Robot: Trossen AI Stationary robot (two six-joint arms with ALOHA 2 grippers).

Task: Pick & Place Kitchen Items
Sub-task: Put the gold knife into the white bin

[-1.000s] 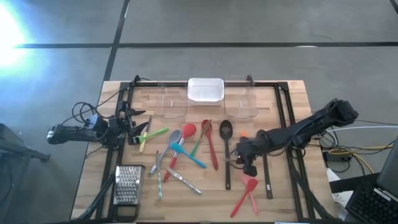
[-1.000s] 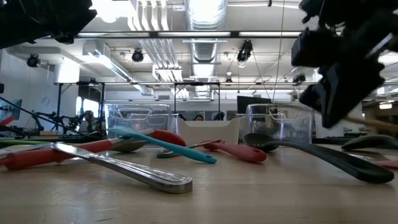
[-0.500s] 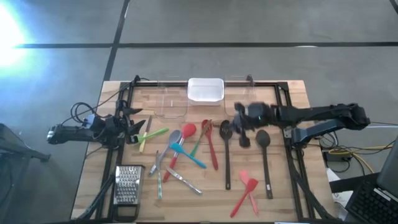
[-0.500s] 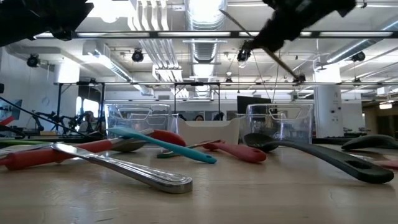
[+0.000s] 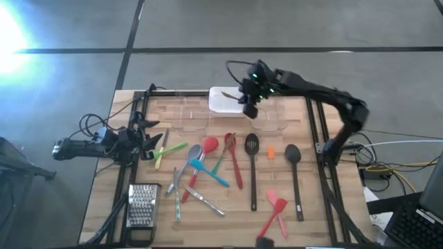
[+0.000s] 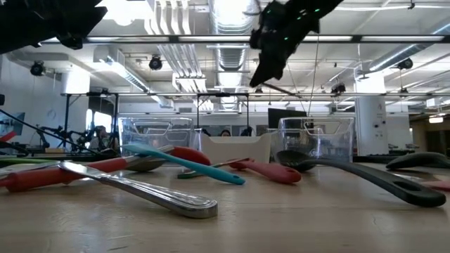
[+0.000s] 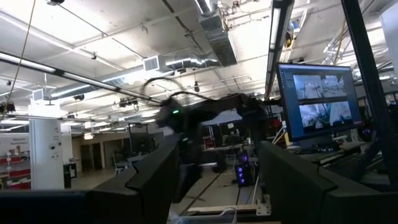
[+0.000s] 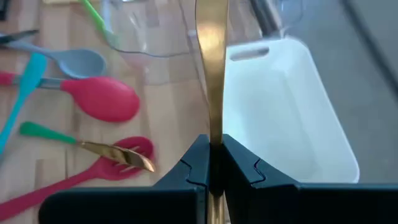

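1. Raised above the left edge of the wooden table (image 5: 318, 207), the left gripper (image 5: 149, 135) has its two dark fingers (image 7: 155, 180) spread apart and nothing between them.
2. Below it lies a green-handled utensil (image 5: 173, 149), and nearer the front left corner sits a flat metal grater (image 5: 142, 205).
3. Scattered across the middle of the table are the kitchen items: a grey spoon (image 5: 194, 152), a red spoon (image 5: 210, 145), a teal-handled spoon (image 5: 208, 173), a red slotted spatula (image 5: 232, 155) and small metal cutlery (image 5: 204, 200).
4. A black slotted spoon (image 5: 251, 166) and a black solid spoon (image 5: 293, 173) lie parallel farther right, with a pink spatula (image 5: 273, 213) near the front edge.
5. At the back edge stands a white rectangular bin (image 5: 225, 104) between two clear plastic containers (image 5: 194, 114).
6. The right gripper (image 5: 249, 104) hangs above the white bin's right side, its jaws clamped tight on a slim gold-coloured metal utensil (image 8: 211, 81) that juts forward over the bin.
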